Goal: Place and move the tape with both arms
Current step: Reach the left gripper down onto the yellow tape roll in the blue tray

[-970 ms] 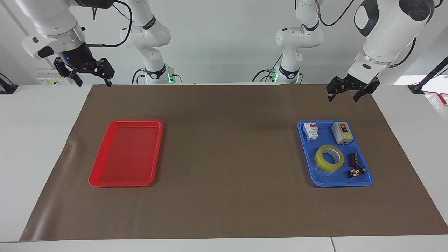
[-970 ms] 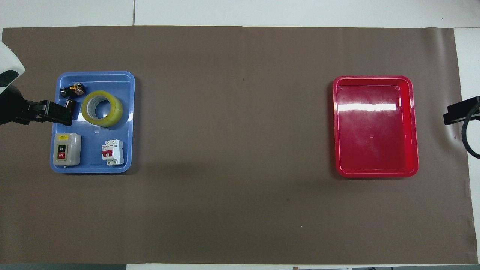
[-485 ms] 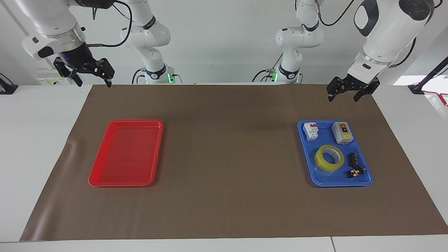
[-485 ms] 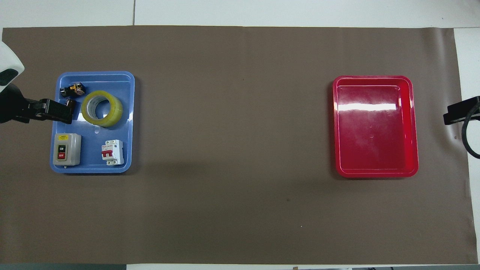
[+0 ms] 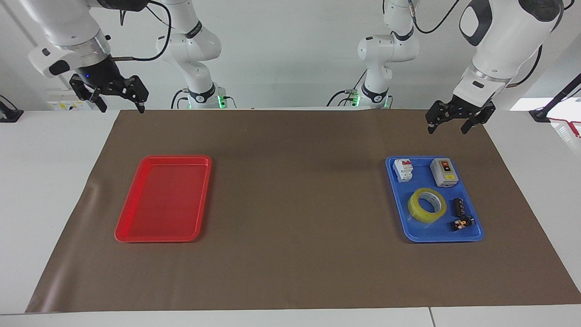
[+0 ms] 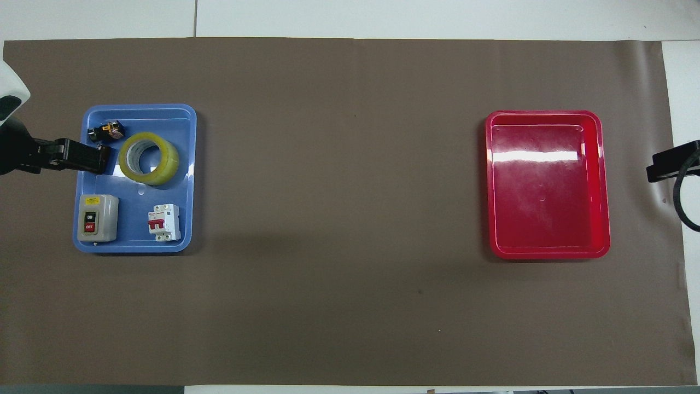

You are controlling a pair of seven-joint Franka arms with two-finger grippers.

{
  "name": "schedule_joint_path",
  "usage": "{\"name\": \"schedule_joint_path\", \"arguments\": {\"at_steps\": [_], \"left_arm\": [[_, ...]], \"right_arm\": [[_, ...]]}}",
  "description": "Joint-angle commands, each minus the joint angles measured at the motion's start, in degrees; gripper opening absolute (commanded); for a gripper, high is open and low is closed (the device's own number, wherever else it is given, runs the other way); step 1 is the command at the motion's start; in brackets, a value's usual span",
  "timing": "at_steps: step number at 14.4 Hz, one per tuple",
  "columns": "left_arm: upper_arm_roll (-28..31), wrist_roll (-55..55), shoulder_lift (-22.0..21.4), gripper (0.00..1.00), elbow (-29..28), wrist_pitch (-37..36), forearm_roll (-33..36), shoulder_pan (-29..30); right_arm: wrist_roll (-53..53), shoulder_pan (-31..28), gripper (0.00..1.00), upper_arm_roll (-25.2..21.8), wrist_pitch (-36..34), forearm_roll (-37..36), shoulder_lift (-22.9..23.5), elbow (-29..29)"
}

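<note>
The tape, a glossy ring of translucent yellow film on a pale core, lies flat in the blue tray with its hole facing up, beside small black parts and farther from the robots than a grey switch box and a white breaker. The left gripper hangs above the mat near the tray, jaws apart. The right gripper waits, jaws apart, near the empty, smooth red tray.

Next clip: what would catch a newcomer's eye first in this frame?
Two bright trays on the brown mat: an empty red plastic tray toward the right arm's end and a blue plastic tray toward the left arm's end. The blue one holds a roll of translucent yellow packing tape among small electrical parts. The left gripper and right gripper both hang open in the air.
</note>
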Motion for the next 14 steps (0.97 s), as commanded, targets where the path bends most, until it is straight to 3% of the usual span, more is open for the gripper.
{"name": "schedule_joint_path", "arguments": {"at_steps": [1,8,13,14], "left_arm": [[0.3,-2.4,-0.4,1.00,-1.4,2.9,0.2,0.9],[0.2,-2.3,11.7,1.00,-2.0,17.5,3.0,7.1],[0.2,-2.8,16.2,1.00,-11.4,31.9,3.0,8.6],[0.2,-3.1,16.7,0.95,-12.0,32.9,3.0,8.6]], "right_arm": [[-1.4,-0.7,1.00,0.2,0.9,0.5,-0.9,-1.2],[-1.4,-0.7,1.00,0.2,0.9,0.5,-0.9,-1.2],[-1.4,-0.7,1.00,0.2,0.9,0.5,-0.9,-1.2],[-1.4,-0.7,1.00,0.2,0.9,0.5,-0.9,-1.2]]}}
